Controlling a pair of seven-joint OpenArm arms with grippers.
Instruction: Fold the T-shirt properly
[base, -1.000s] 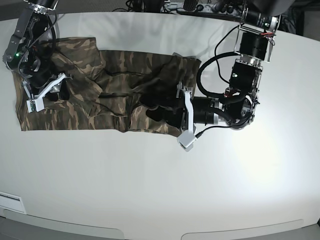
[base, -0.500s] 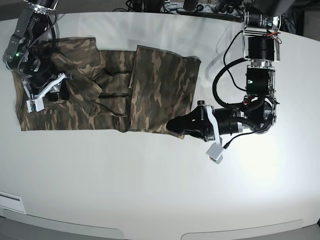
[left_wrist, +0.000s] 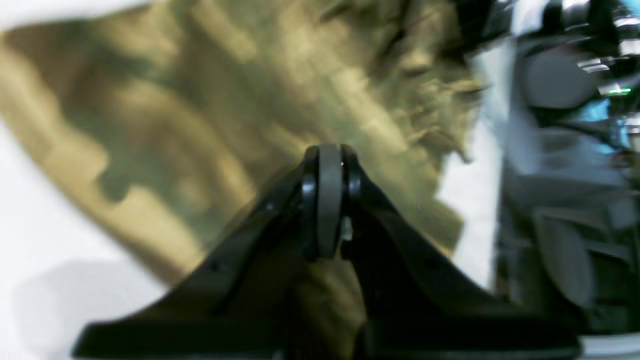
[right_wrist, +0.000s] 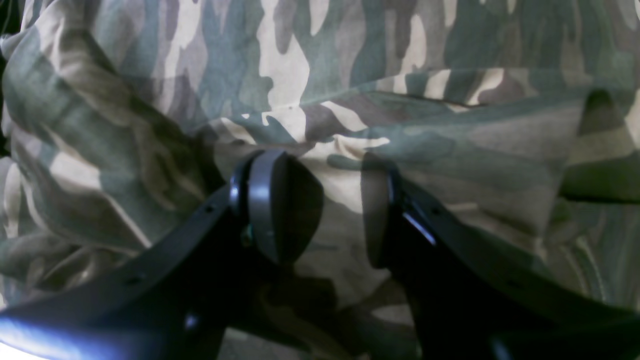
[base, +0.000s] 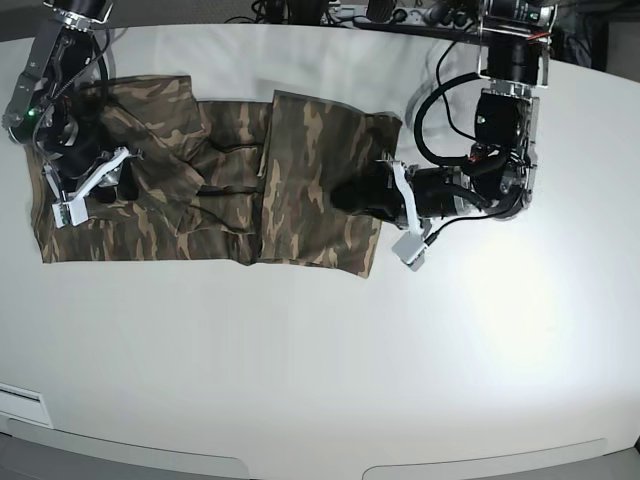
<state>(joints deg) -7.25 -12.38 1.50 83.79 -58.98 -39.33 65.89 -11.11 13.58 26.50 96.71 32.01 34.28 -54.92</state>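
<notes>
soft camouflage-print short-sleeved t-shirt (base: 215, 180) spread flat across far left part of white round table (base: 320, 360), green, brown and tan streaks. right-hand panel now folded over toward middle, clean vertical edge near centre of garment; a second ago same panel lay bunched under the arm, half a second ago already laid over. so side fold on that end looks done, judged from flat lie.

left gripper (base: 350, 195) on base view's right, black fingers (left_wrist: 327, 200) pressed tight together with nothing between, clenched on air over cloth edge. a second ago spread wide on the fabric, since then let go, snapped closed, shifted a little sideways, still moving above the folded panel's outer edge. left wrist view blurred, contact with cloth not certain.

right gripper (right_wrist: 325, 210) at opposite end, over sleeve area, black fingers parted with rumpled cloth beneath and between; unchanged through the last second. pinching fabric or just resting on it: cannot tell.

sleeve end lumpy, not folded yet. likely next: matching fold from that side, then halving.
</notes>
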